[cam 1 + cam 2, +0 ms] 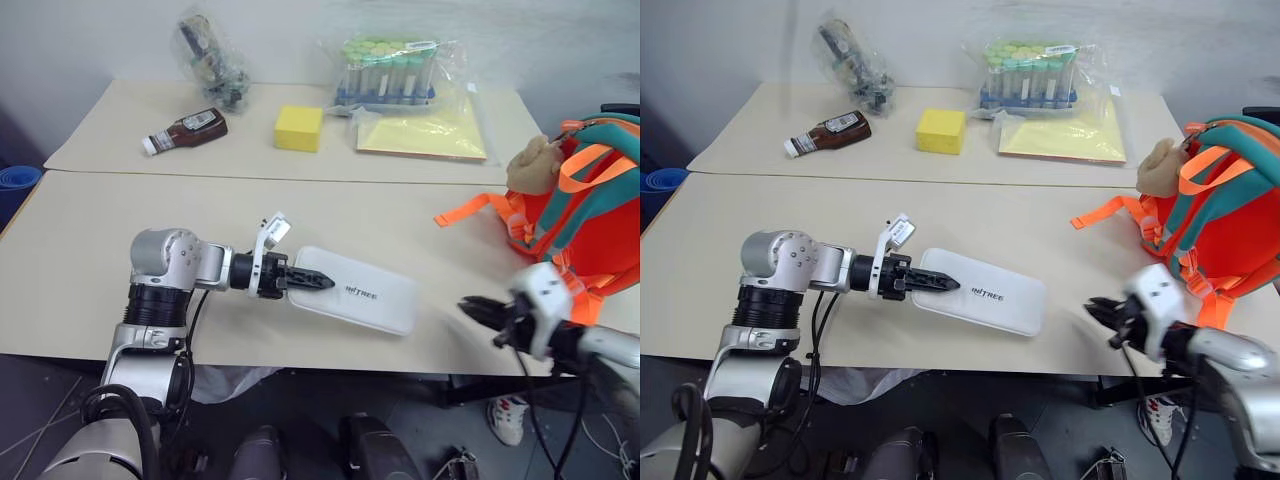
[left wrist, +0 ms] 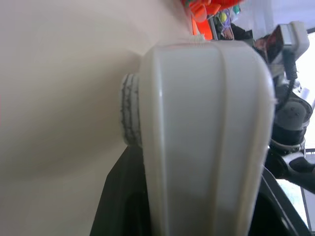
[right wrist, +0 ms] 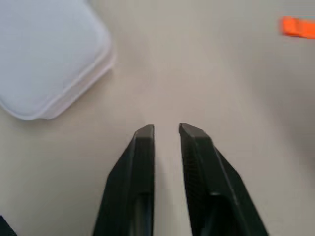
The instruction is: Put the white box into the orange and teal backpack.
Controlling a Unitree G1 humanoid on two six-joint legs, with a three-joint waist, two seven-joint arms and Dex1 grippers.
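Stretching across the room, the pale table [image 1: 120, 300] carries everything, with a second one [image 1: 120, 120] butted against its far edge. At the right end leans the orange and teal backpack [image 1: 590, 230], a tan plush toy [image 1: 535, 165] at its upper left and an orange strap [image 1: 465, 212] trailing onto the tabletop. Near the front edge, left of the backpack and well apart from it, lies the white box [image 1: 365, 290], flat, dark lettering at its middle. The left gripper [image 1: 312, 281] reaches in from the left with its black fingers pinching the box's near end; the left wrist view shows that end between them. The right gripper [image 1: 478, 308] hangs over the front edge between box and backpack, touching neither, its fingers [image 3: 140, 172] slightly spread with a narrow gap between the tips. On the far table sit bagged tubes [image 1: 390, 70], a yellow pad [image 1: 425, 135], a yellow sponge block [image 1: 299, 128], a sauce bottle [image 1: 188, 130] on its side and a clear bag [image 1: 210, 55].
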